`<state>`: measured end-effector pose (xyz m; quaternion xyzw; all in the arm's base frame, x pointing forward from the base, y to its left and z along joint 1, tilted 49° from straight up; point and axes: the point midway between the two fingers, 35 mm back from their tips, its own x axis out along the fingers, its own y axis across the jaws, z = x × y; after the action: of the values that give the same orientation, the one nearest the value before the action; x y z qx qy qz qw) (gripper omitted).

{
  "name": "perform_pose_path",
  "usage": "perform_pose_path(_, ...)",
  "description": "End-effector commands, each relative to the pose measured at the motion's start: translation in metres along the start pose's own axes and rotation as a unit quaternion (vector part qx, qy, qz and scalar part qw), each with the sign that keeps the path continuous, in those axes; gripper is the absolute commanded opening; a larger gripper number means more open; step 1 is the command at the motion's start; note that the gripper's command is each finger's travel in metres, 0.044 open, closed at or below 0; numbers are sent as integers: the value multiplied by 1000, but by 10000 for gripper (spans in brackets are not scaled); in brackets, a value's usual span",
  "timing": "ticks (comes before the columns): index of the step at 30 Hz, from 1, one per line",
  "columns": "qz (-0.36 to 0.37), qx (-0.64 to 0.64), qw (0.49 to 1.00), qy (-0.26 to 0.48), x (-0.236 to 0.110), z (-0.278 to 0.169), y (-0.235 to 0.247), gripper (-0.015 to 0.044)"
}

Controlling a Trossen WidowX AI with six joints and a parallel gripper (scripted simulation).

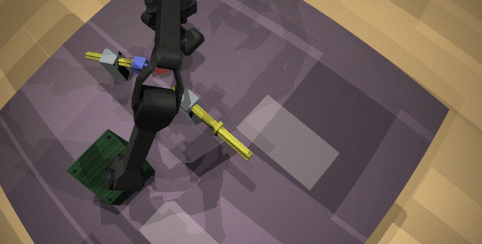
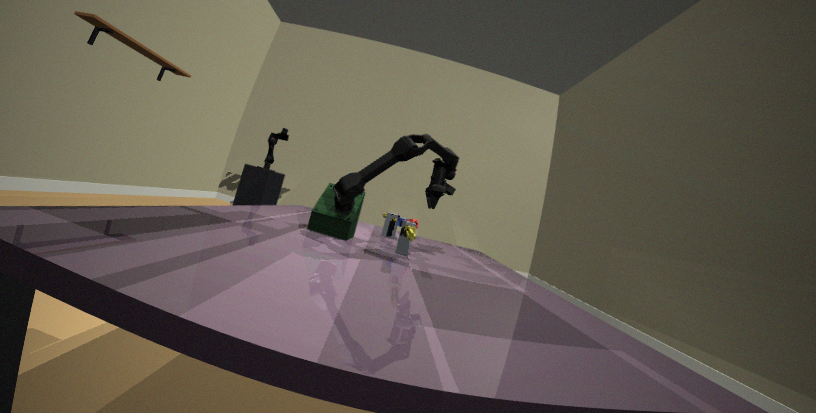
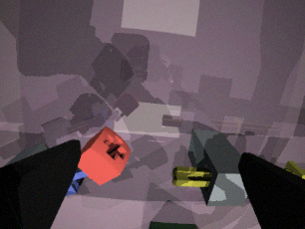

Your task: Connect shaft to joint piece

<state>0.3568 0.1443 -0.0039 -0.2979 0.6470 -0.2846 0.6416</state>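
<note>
The red joint piece [image 1: 161, 70] [image 3: 102, 158] hangs on a blue hinge part [image 1: 138, 64] [image 3: 75, 186] at the end of the first yellow shaft [image 1: 92, 55], which passes through a grey block [image 1: 109, 56]. In the wrist view its cross-shaped opening faces right and up. The second yellow shaft [image 1: 234, 142] [image 3: 186, 176], with a collar, lies through another grey block [image 1: 189, 100] [image 3: 226, 191]; its near end is apart from the joint piece. My gripper [image 3: 163, 155] [image 2: 432, 206] is wide open and empty, pointing down above both. The arm partly hides the joint piece in the top view.
The arm stands on a green base [image 1: 95, 161] [image 2: 337, 218] at one side of the purple table [image 1: 354, 174]. The arm's links pass over the space between the blocks. Pale light patches and shadows lie on the table. A second small arm [image 2: 269, 150] stands far behind.
</note>
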Motion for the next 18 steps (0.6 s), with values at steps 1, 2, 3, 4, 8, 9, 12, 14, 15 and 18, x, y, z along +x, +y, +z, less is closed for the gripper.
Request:
perform_pose_path(1, -10, 6, 1000, 6, 1, -1, -4, 440)
perform_pose_path(2, -12, 14, 1000, 5, 1, -1, -3, 440)
perform_pose_path(3, -14, 25, 1000, 2, 2, -1, -3, 440)
perform_pose_path(4, -16, 40, 999, -1, 3, -1, -3, 440)
perform_pose_path(8, -24, 97, 995, -13, 5, -1, -2, 440)
perform_pose_path(9, -26, 111, 993, -16, 6, -2, -2, 440)
perform_pose_path(12, -31, 153, 987, -26, 8, -2, -1, 440)
perform_pose_path(14, -33, 182, 982, -33, 9, -2, -1, 440)
perform_pose_path(15, -34, 196, 979, -37, 10, -2, -1, 440)
perform_pose_path(18, -37, 237, 970, -48, 12, -3, 0, 440)
